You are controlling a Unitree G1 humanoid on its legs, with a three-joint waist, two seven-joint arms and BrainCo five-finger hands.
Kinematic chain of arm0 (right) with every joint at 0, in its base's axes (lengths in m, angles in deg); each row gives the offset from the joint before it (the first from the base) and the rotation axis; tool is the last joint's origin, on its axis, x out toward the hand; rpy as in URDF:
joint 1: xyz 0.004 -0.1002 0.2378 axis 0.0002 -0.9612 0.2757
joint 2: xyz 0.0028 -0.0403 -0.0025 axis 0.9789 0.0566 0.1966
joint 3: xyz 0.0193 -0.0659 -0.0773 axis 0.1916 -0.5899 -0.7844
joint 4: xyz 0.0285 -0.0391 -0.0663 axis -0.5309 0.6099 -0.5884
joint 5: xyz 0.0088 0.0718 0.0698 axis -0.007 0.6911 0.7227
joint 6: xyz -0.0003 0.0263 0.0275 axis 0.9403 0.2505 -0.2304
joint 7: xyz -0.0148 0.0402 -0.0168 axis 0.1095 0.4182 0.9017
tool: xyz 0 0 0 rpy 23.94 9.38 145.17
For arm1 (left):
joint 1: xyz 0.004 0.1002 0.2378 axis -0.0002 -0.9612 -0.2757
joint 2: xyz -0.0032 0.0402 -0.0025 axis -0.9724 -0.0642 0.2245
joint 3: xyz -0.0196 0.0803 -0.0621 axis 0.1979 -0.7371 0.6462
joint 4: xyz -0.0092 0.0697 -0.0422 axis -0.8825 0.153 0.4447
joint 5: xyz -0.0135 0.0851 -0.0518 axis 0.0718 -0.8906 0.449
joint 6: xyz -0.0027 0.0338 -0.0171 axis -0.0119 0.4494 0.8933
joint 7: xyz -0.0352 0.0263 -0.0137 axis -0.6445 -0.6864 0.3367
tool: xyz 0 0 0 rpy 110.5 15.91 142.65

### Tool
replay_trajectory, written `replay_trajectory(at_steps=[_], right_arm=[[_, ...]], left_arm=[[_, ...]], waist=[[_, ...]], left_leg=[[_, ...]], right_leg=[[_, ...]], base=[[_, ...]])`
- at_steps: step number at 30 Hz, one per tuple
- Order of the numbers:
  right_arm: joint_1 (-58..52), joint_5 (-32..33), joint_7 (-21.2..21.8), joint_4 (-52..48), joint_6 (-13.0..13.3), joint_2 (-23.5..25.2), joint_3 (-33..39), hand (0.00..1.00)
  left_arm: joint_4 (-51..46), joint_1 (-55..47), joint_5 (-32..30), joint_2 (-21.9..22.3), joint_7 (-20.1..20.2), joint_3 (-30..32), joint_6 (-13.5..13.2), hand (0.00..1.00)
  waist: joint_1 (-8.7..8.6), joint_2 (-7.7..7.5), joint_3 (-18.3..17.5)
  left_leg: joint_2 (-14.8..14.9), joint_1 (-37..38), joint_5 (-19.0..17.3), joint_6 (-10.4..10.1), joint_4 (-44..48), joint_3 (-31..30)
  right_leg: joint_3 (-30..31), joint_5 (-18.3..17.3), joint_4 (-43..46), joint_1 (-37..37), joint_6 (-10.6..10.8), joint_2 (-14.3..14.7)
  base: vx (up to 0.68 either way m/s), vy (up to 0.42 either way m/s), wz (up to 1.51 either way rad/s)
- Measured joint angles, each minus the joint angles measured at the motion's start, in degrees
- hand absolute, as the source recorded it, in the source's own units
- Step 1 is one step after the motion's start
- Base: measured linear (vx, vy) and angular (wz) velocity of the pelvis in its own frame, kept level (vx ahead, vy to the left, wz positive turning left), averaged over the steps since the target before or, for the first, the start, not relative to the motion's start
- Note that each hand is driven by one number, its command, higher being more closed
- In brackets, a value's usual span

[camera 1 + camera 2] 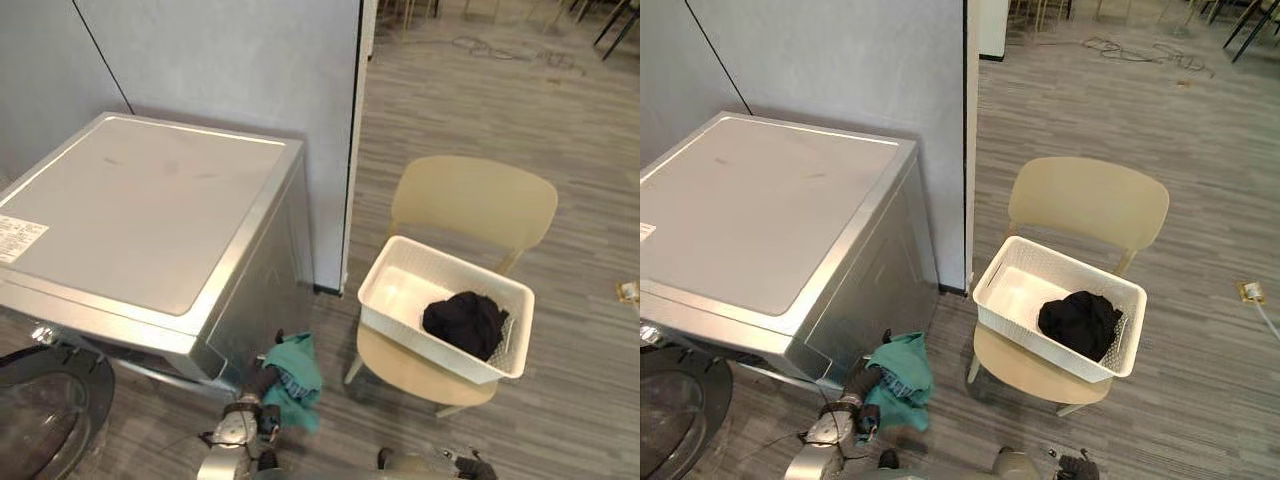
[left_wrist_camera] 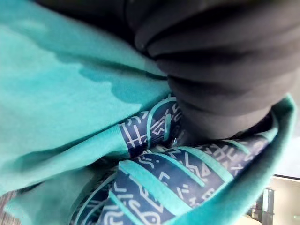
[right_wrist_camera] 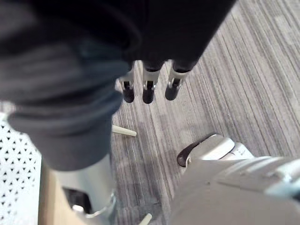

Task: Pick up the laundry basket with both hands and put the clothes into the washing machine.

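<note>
A white laundry basket (image 1: pixel 392 272) rests on the seat of a beige chair (image 1: pixel 475 200), with a black garment (image 1: pixel 465 322) lying in its right half. A teal garment with a navy patterned inside (image 1: pixel 296 378) hangs around my left hand (image 1: pixel 262 382), off the floor beside the front corner of the silver washing machine (image 1: pixel 150 220). In the left wrist view the teal cloth (image 2: pixel 70 93) wraps the hand's dark cover (image 2: pixel 220 70). My right hand (image 3: pixel 147 89) hangs low beside the chair with straight fingers over the wooden floor, holding nothing.
The washer's round dark door (image 1: pixel 45 415) stands open at the lower left. A grey wall panel (image 1: pixel 250 70) ends behind the machine, next to the chair. Grey plank floor (image 1: pixel 580 400) spreads to the right and behind. The basket's perforated wall (image 3: pixel 14 154) is close to my right arm.
</note>
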Motion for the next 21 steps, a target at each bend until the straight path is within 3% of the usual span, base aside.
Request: replay_trajectory(at_steps=[3,4,10,14,17,18,20,21], right_arm=[[0.07,2.23,0.12,0.00,0.20,1.38,0.72,0.00],[1.22,4.91,0.19,0.73,0.53,3.12,2.09,0.00],[1.03,5.38,0.21,0.74,0.54,3.09,2.25,0.00],[0.29,9.69,0.43,0.99,0.60,3.02,4.17,0.00],[0.17,12.39,0.53,1.42,0.74,2.82,4.51,0.00],[0.10,14.01,0.81,2.39,0.77,2.02,4.61,0.00],[0.03,14.70,1.51,3.31,0.71,0.81,4.90,0.00],[0.49,15.61,1.57,3.63,0.76,0.02,5.88,0.00]], left_arm=[[0.01,-0.26,-0.01,-0.39,0.05,0.07,0.01,1.00],[3.71,-0.54,-0.07,-3.07,0.12,-0.36,0.36,1.00],[3.72,-0.50,-0.07,-3.08,0.11,-0.13,0.37,1.00],[5.44,0.45,-0.04,-3.09,-0.18,0.97,0.43,1.00],[5.29,1.14,0.07,-2.76,-1.25,2.49,0.50,1.00],[4.86,1.25,0.15,-2.58,-1.73,2.87,0.50,1.00],[3.80,0.97,1.14,-1.57,-2.53,3.54,0.49,1.00],[2.87,0.09,2.29,0.07,-3.05,4.36,0.70,1.00]], waist=[[0.17,-0.86,-0.64],[-0.33,-2.31,-1.79],[-0.46,-2.33,-1.79],[-0.54,-2.23,-1.73],[-0.66,-2.64,0.77],[-0.64,-2.38,1.92],[-0.49,-2.58,2.60],[-0.22,-2.98,2.93]], left_leg=[[-0.44,-0.10,0.36,-0.45,-1.11,-0.01],[-2.27,2.97,2.66,0.17,-5.88,-0.62],[-2.26,2.97,2.65,0.18,-5.81,-0.61],[-2.19,2.93,2.61,0.16,-5.00,-0.46],[-2.33,0.31,-1.58,0.20,4.36,-1.34],[-2.38,-3.77,-5.56,-0.01,13.55,-2.99],[-2.42,-7.19,-8.18,0.30,19.58,-4.31],[-2.22,-9.63,-10.15,2.54,24.18,-3.83]], right_leg=[[0.18,0.80,-1.98,0.81,0.41,-0.37],[-1.04,3.17,-6.59,4.55,0.70,-2.18],[-1.04,3.17,-6.60,4.55,0.70,-2.18],[-1.07,3.01,-5.91,4.75,0.57,-2.18],[-1.47,-0.14,-0.06,4.45,0.64,-2.48],[-2.62,-3.58,6.09,2.71,0.58,-2.72],[-3.07,-6.89,12.16,0.13,0.40,-3.80],[-3.51,-7.85,15.44,-1.39,0.36,-5.44]], base=[[-0.01,0.032,0.06],[0.01,0.009,0.03],[0.00,0.000,0.00],[0.00,-0.001,0.01],[-0.06,-0.021,0.18],[-0.14,-0.041,0.41],[-0.17,-0.020,0.42],[-0.16,-0.001,0.28]])
